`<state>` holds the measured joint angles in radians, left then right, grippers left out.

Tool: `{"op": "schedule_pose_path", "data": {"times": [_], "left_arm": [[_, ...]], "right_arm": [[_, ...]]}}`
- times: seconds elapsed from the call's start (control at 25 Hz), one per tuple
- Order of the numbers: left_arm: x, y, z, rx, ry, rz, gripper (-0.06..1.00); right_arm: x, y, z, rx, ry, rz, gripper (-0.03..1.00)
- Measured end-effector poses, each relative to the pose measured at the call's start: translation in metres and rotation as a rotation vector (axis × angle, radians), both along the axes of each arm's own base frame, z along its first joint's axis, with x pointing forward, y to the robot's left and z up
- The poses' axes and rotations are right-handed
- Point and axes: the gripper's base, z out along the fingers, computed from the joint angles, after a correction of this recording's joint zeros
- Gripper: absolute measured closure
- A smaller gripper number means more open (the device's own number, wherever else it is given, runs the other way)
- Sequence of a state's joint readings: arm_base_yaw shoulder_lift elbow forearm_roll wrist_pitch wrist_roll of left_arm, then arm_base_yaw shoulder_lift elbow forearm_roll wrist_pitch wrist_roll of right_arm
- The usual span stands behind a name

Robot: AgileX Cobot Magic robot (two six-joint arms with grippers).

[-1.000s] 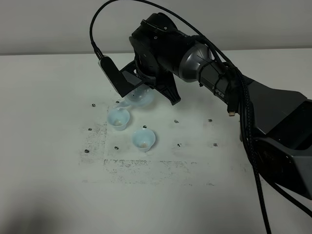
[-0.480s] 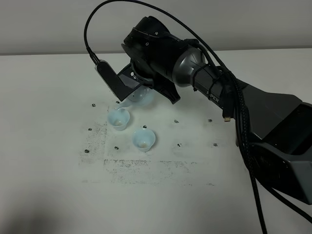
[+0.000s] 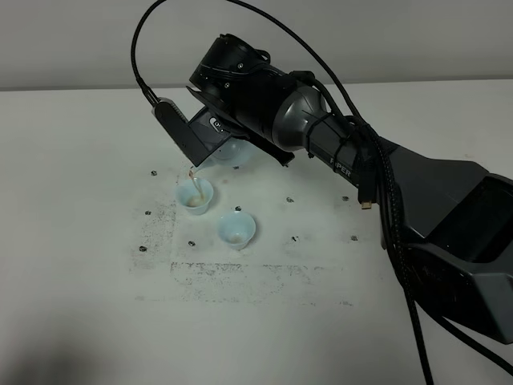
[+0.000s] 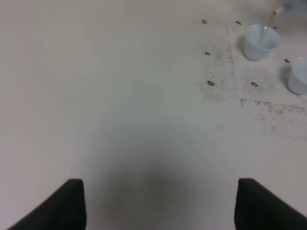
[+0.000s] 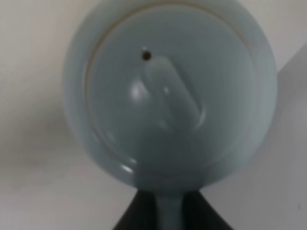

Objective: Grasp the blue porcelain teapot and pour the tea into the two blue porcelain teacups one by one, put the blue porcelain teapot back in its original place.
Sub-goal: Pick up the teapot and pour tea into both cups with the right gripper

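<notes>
The white table [image 3: 80, 321] is the biggest thing. It has dark smudges and dots in its middle. The big black right arm [image 3: 433, 192] reaches over it from the right side. Its right gripper [image 5: 170, 218] pinches the blue teapot [image 5: 120, 96] by the handle, with fingers pressed tight on both sides. The teapot hangs in the air, tipped over the 2 cups.

The left gripper [image 4: 160, 211] hovers well apart from the cups. Its 2 fingers [image 4: 62, 206] are spread wide with nothing between them.

The far teacup [image 3: 195, 195] and the near teacup [image 3: 236, 228] sit near each other on the smudged patch. A thin brown stream of tea [image 3: 193, 180] runs from the teapot into the far teacup.
</notes>
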<state>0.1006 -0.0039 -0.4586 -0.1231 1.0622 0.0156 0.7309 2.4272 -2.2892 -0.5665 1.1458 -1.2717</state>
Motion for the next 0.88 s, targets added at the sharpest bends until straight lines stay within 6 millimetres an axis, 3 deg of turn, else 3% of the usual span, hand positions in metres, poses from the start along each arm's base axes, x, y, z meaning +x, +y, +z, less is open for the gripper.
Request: {"op": "schedule_pose_path", "data": {"times": [0.44,0.88], "left_arm": [[0.0,0.0,0.0,0.0,0.0,0.0,0.33],[0.0,0.0,0.0,0.0,0.0,0.0,0.33]], "right_arm": [[0.0001,-0.0043,0.0015,-0.042,-0.017,-0.036,0.93],[-0.0079,0.0054,0.0027,-0.056,-0.035,-0.026,0.93]]}}
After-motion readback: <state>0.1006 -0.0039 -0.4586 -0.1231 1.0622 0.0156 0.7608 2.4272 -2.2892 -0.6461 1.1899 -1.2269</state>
